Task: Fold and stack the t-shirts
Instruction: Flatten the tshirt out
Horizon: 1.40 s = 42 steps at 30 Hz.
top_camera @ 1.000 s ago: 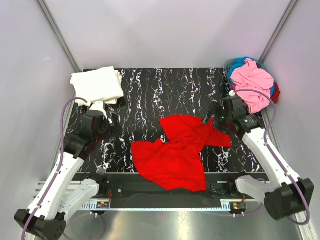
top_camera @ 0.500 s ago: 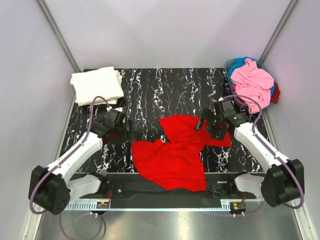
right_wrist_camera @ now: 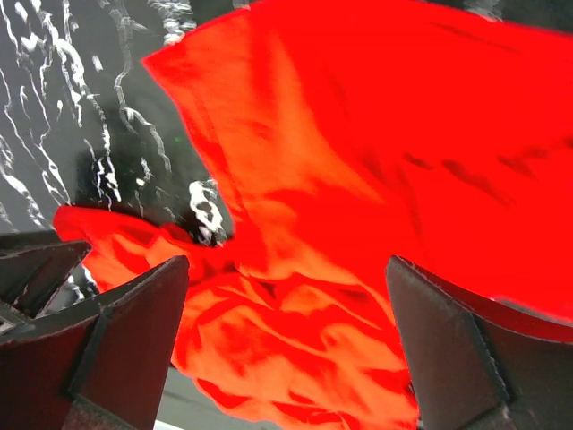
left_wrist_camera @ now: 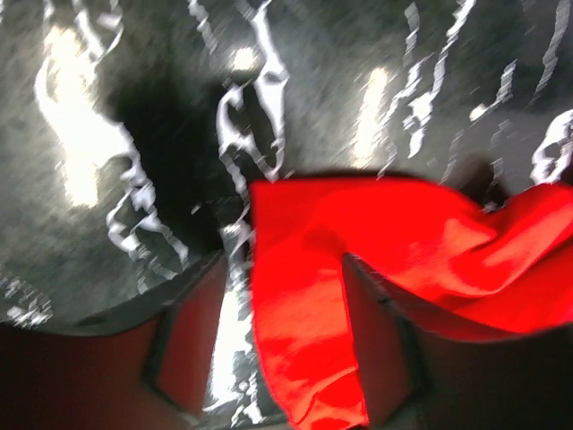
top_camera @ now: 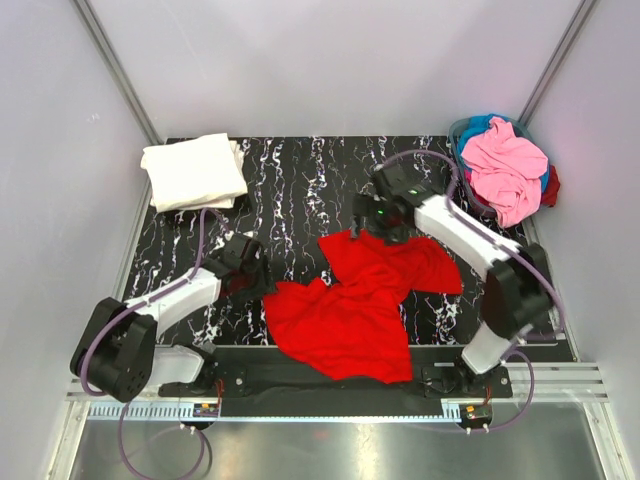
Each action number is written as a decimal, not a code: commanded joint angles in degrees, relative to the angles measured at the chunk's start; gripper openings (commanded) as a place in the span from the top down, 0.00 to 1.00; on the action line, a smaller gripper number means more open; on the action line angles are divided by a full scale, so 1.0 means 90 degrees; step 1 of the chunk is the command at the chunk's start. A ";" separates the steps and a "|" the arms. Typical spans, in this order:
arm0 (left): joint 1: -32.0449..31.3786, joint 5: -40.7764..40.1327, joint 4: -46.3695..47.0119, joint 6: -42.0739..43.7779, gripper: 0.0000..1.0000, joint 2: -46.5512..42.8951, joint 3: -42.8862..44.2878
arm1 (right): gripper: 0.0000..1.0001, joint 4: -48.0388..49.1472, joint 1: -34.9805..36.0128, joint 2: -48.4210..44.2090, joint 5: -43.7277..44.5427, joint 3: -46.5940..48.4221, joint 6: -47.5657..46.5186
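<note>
A crumpled red t-shirt [top_camera: 350,300] lies in the middle of the black marbled table. My left gripper [top_camera: 258,283] is at the shirt's left corner. In the left wrist view the gripper [left_wrist_camera: 286,349] is open, and the red shirt's edge [left_wrist_camera: 295,296] lies between the fingers [left_wrist_camera: 192,340], nearer the left one. My right gripper [top_camera: 372,222] hovers over the shirt's far edge. In the right wrist view it [right_wrist_camera: 286,349] is wide open above the red cloth [right_wrist_camera: 358,179], with nothing held. A folded white t-shirt [top_camera: 193,170] lies at the far left corner.
A basket [top_camera: 462,130] at the far right holds a pink t-shirt [top_camera: 505,170] and other coloured clothes. Grey walls close in the table on three sides. A metal rail [top_camera: 330,380] with the arm bases runs along the near edge.
My left gripper has moved right to the red shirt's left corner. My right gripper has swung left from the shirt's right side to its far edge. The shirt lies as before.
</note>
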 commanded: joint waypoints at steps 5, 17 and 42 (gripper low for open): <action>-0.0031 0.0210 0.1199 -0.0148 0.86 -0.0183 -0.0389 | 0.05 -0.0587 0.1003 0.2353 0.0719 0.2628 -0.0967; -0.0031 0.0200 0.1425 -0.0187 1.00 -0.0320 -0.0604 | 0.19 -0.1554 0.1366 0.5147 0.1500 0.5462 -0.1329; -0.0031 -0.0853 -0.1412 0.0397 1.00 -0.2242 0.2006 | 1.00 -0.2343 0.0888 0.2065 0.2116 0.5411 -0.1212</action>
